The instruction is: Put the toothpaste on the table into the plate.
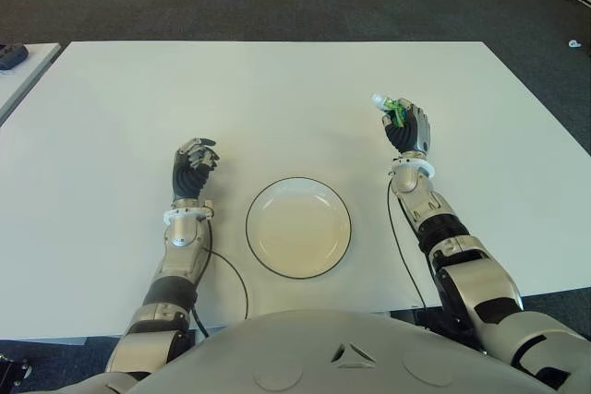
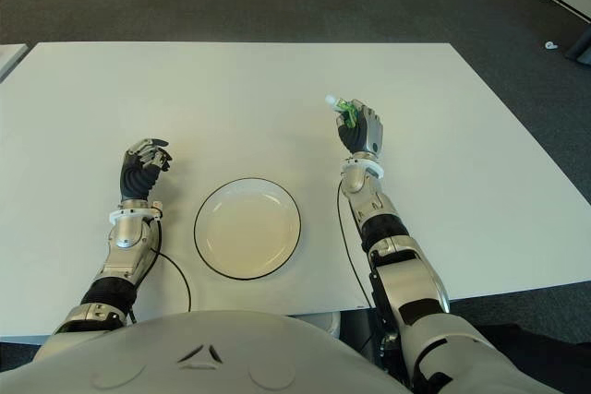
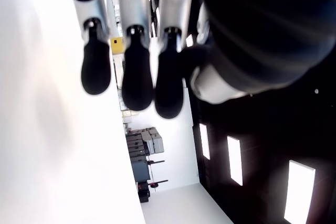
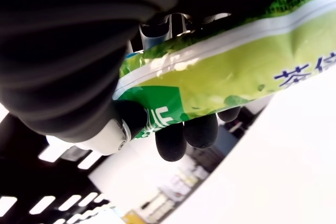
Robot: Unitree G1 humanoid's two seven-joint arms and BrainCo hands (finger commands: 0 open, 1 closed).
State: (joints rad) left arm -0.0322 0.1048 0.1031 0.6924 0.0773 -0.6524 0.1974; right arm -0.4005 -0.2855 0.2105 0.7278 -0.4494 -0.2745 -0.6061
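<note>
My right hand point(image 1: 406, 128) is to the right of the plate, above the white table, with its fingers curled around a green toothpaste tube point(image 1: 391, 108) whose white cap pokes out at the far-left side of the fist. The right wrist view shows the green tube point(image 4: 236, 72) pressed against the palm with fingertips point(image 4: 170, 140) wrapped under it. A white plate point(image 1: 298, 226) with a dark rim lies near the table's front edge, between the two arms, with nothing in it. My left hand point(image 1: 193, 169) shows just left of the plate, fingers curled and holding nothing.
The white table point(image 1: 277, 99) stretches wide behind the plate. A second white table's corner point(image 1: 18, 66) with a dark object shows at the far left. Dark carpet lies beyond the far edge.
</note>
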